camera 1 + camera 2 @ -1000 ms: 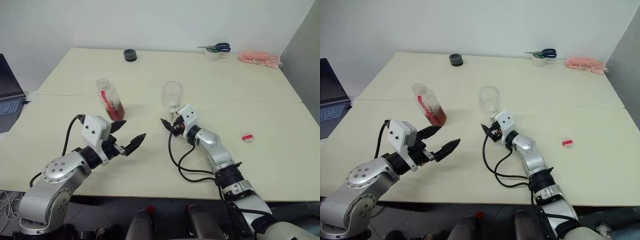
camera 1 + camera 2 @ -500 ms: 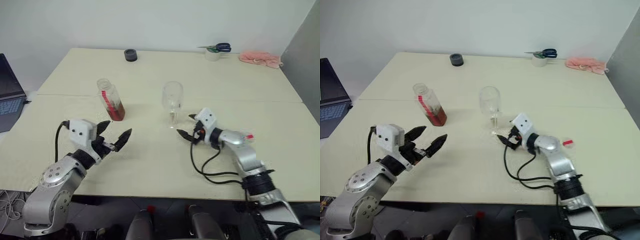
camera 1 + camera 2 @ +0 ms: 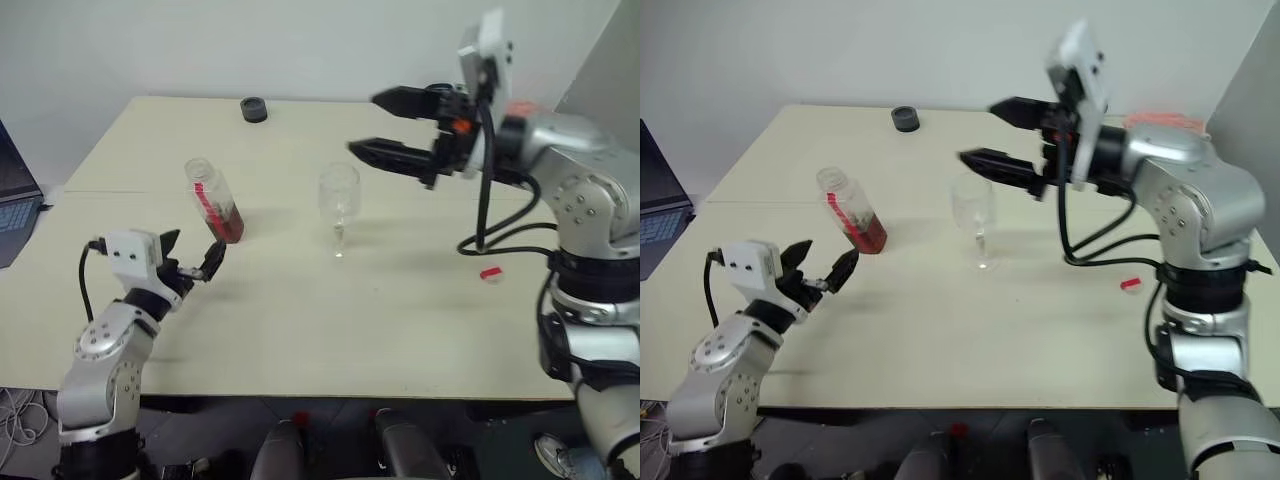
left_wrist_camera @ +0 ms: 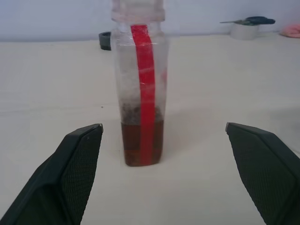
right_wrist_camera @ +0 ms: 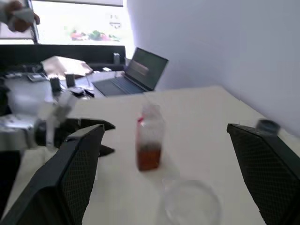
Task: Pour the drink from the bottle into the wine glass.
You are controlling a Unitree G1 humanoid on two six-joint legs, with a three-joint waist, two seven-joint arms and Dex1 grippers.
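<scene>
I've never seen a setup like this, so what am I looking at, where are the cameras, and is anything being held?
It is a two-armed robot at a table. Two pictures come from cameras in its head, looking down; two come from cameras on its wrists, looking along the black fingers. On the table stand a bottle with some reddish-brown drink, uncapped, and an empty wine glass. A small red cap lies to the right. The left gripper is open, facing the bottle; the right gripper is open, raised above the glass. Nothing is held.

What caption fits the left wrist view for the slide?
Open left gripper lined up on the uncapped bottle, drink at its bottom, not yet grasped.
</scene>
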